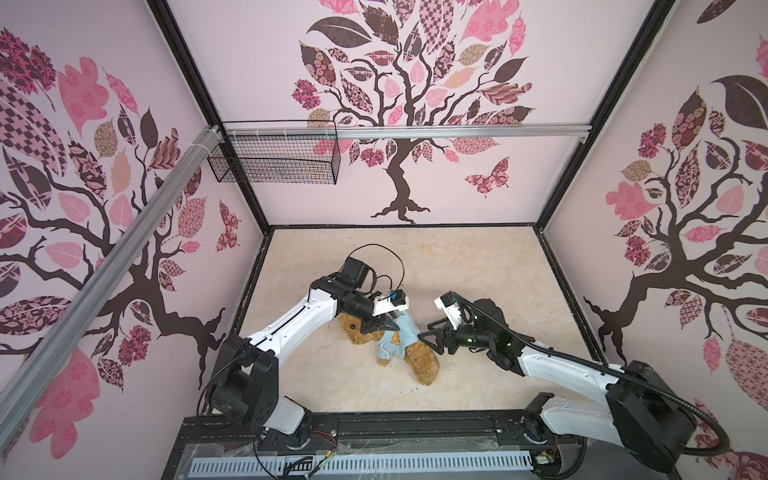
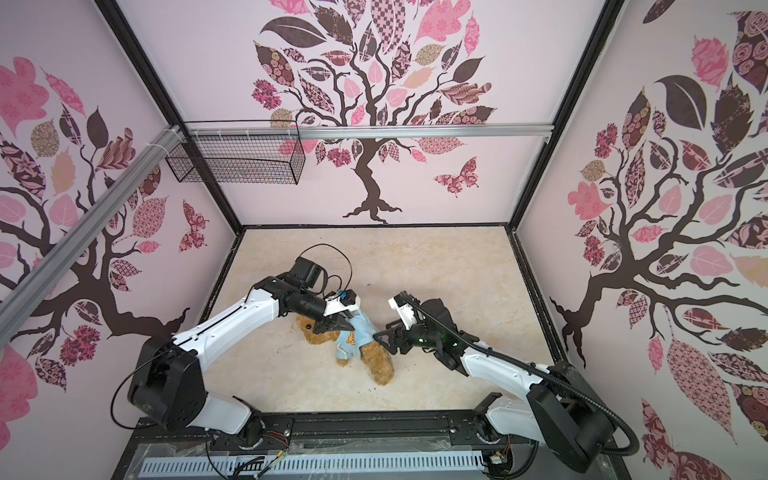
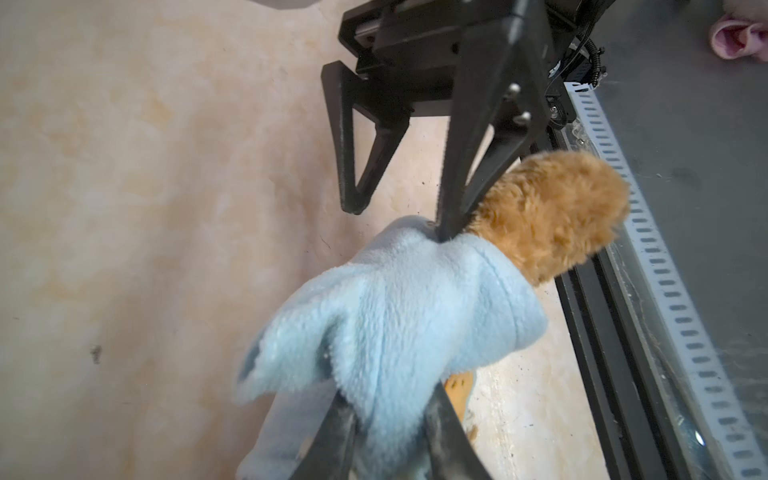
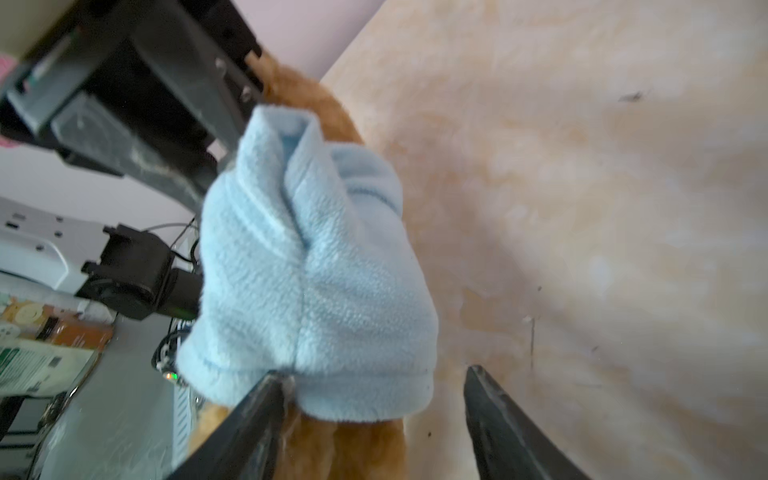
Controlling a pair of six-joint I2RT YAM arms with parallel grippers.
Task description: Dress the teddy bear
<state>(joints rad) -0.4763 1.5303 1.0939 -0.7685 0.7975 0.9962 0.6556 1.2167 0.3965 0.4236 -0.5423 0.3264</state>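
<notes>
Your left pincer gripped the light blue shirt on the teddy bear; your right pincer was spread wide.

Golden-brown teddy bear lies face up, wearing light blue shirt.

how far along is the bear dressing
Done: the light blue shirt is on the teddy bear. In hand: the left gripper has its fingers in the shirt's fabric; the right gripper is open at the hem. To do: one sleeve looks flat, possibly without an arm.
</notes>
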